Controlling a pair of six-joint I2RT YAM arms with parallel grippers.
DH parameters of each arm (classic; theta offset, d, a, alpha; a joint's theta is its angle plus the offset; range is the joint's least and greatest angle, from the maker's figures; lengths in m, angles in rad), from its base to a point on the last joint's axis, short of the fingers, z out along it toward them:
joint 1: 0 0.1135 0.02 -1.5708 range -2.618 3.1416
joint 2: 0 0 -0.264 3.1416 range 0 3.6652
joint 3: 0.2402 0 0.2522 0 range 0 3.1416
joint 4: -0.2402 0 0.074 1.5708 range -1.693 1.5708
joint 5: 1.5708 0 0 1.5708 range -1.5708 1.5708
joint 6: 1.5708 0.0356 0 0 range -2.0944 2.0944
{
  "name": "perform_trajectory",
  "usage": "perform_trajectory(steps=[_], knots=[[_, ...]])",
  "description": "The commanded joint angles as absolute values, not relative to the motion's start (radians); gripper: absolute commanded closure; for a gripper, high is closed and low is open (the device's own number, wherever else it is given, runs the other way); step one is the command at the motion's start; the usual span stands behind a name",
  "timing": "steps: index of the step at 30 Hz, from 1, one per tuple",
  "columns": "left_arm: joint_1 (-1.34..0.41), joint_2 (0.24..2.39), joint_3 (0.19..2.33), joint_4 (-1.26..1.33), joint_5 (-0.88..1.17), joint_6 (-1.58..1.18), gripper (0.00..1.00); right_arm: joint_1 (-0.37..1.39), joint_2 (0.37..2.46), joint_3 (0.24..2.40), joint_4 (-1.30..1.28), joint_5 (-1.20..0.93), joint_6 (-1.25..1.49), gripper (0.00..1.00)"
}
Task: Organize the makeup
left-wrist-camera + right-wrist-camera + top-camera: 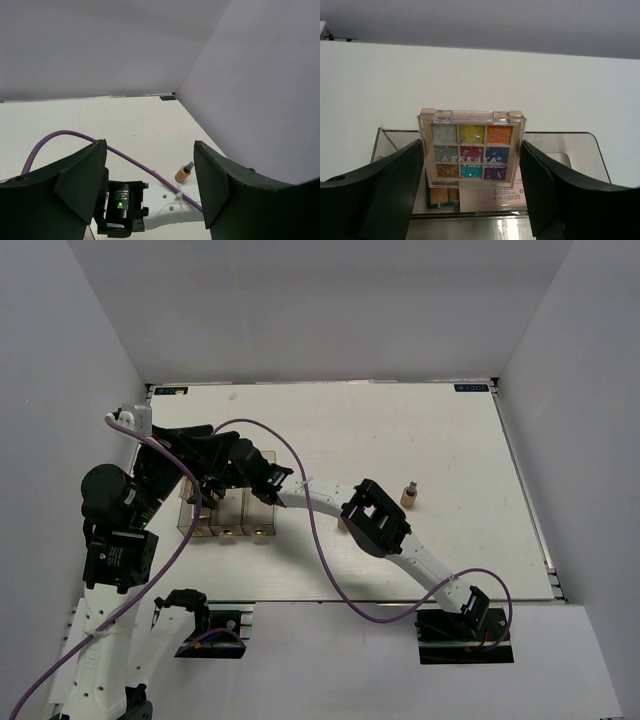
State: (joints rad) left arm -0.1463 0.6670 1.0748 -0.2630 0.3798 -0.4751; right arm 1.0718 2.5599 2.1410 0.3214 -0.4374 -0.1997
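Observation:
My right gripper is shut on a multicolour eyeshadow palette, its fingers pressed to both side edges. The palette hangs tilted over the clear box. Under it, inside the box, lie a brown palette and a pink one. In the top view both grippers crowd over the box: the right gripper and, just behind it, my left gripper. The left gripper is open and holds nothing. A small tan bottle with a dark cap stands alone on the table to the right.
The right arm's white forearm and a purple cable cross in front of the left gripper. A sliver of coral-pink shows behind the cable. Grey walls enclose the white table on three sides.

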Motion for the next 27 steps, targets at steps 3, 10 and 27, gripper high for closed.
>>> perform_trajectory(steps=[3, 10, 27], knots=[[-0.15, 0.661, 1.089, -0.27, 0.367, -0.465, 0.2, 1.069, 2.52, 2.12, 0.336, -0.423, -0.232, 0.39], [-0.15, 0.687, 1.103, -0.287, 0.361, -0.485, 0.17, 1.06, 2.433, 2.065, 0.354, -0.442, -0.227, 0.17], [-0.15, 0.819, 1.145, -0.227, 0.461, -0.537, 0.43, 0.875, 2.133, 1.962, 0.18, -0.446, -0.236, 0.65]])
